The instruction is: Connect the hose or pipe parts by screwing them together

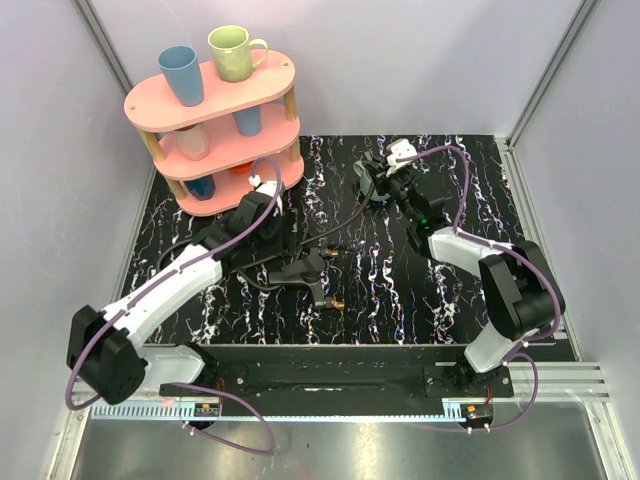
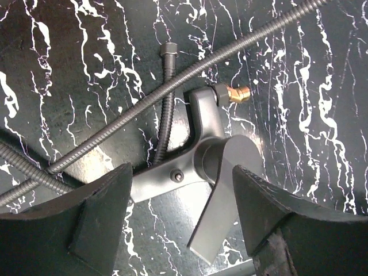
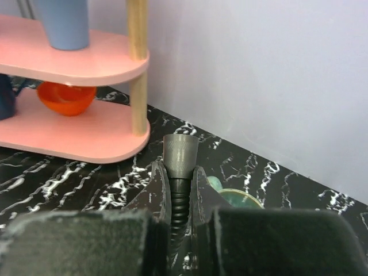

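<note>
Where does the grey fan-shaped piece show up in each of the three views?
Top external: the grey piece lies near the middle of the table, left of centre.
Left wrist: it fills the lower middle of the picture, its brass tip pointing to the upper right.
Right wrist: not in it; only a hose end shows.
Shared landmark: the black marbled table, seen in all three.

Hose (image 3: 179, 202) partly hidden inside right end effector (image 3: 179, 172)
</note>
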Robot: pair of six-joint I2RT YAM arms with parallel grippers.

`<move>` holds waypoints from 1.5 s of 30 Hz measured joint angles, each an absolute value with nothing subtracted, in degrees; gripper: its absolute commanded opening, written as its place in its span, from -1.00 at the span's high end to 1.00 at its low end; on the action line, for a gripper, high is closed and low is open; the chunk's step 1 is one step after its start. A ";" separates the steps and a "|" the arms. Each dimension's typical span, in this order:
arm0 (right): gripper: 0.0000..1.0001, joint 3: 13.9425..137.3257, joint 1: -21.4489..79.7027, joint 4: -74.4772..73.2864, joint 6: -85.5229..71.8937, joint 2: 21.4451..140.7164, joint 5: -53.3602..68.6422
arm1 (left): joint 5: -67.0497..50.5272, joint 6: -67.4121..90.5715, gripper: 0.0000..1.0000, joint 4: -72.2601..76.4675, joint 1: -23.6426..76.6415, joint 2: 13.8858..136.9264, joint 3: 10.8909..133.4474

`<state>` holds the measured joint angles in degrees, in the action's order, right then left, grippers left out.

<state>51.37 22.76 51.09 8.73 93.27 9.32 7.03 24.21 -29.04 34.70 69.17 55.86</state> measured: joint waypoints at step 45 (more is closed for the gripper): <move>1.00 30.52 22.44 61.82 6.98 90.26 5.28 | 9.06 30.50 0.03 -35.73 39.97 110.10 78.02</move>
